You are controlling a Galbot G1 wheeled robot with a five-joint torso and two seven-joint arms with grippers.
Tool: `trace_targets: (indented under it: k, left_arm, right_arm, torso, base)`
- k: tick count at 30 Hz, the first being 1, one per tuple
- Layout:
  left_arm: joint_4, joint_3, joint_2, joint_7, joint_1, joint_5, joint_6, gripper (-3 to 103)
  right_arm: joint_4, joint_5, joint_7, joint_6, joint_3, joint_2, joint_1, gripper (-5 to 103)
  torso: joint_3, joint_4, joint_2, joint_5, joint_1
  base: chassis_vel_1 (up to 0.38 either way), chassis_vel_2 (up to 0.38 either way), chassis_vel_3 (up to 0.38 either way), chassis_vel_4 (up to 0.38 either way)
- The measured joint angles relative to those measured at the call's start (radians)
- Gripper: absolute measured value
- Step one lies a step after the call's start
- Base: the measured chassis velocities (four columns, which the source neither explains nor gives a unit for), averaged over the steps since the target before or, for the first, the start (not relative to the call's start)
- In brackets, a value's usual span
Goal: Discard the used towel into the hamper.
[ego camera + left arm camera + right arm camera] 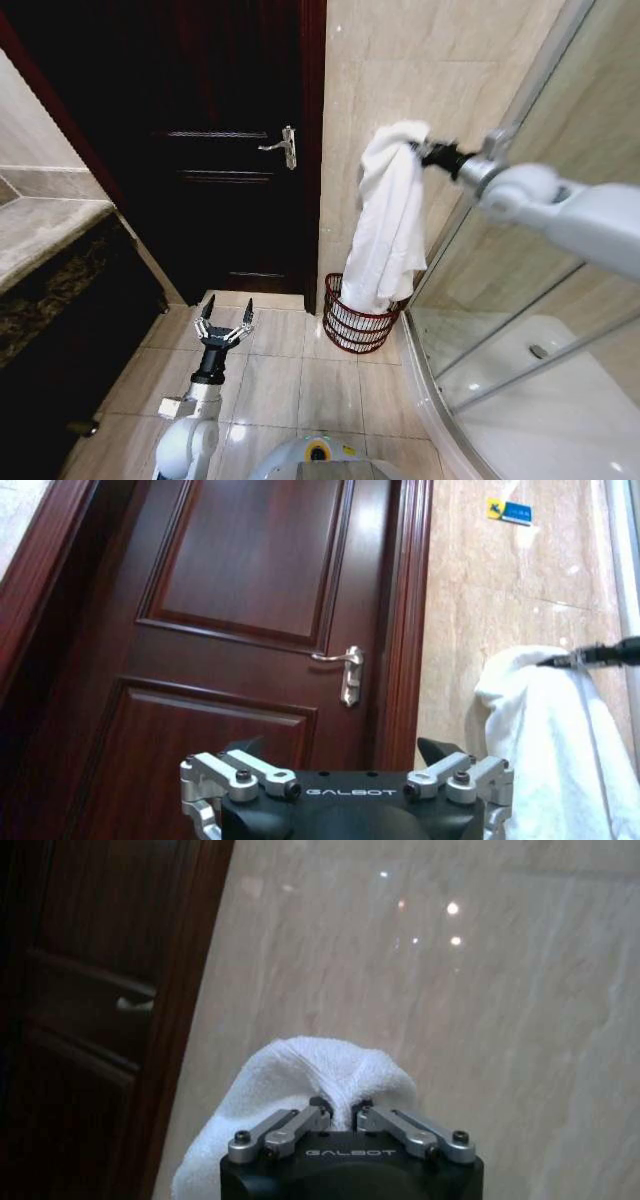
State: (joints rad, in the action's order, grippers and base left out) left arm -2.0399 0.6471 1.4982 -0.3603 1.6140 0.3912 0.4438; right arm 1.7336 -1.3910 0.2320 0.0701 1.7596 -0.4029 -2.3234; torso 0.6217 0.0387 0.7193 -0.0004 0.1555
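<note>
White towel (390, 215) pinched in right hand (418, 149), hem inside hamper (355, 325) rim; left hand (226, 322) spread.

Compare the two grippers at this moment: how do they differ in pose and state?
The right gripper is raised high near the wall, shut on the white towel hanging over the hamper; the left gripper sits low over the floor tiles, open and empty. Both are the same design.
</note>
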Motion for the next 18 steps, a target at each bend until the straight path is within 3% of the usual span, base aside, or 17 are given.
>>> trace_targets:
  k: [7, 18]
  left_arm:
    - [0.006, -0.001, -0.001, 0.000, -0.006, 0.004, 0.000, 100]
    - [0.025, -0.006, -0.002, -0.002, -0.021, 0.005, -0.003, 100]
  right_arm:
    - [0.032, 0.018, 0.017, -0.006, -0.014, 0.052, -0.065, 9]
    - [0.184, 0.099, 0.023, -0.025, -0.043, 0.212, -0.136, 9]
  torso:
    - [0.000, 0.0001, 0.000, 0.0004, 0.000]
    - [0.000, -0.0003, 0.000, -0.0001, 0.000]
  base:
    - [0.000, 0.000, 0.000, 0.000]
    - [0.000, 0.000, 0.000, 0.000]
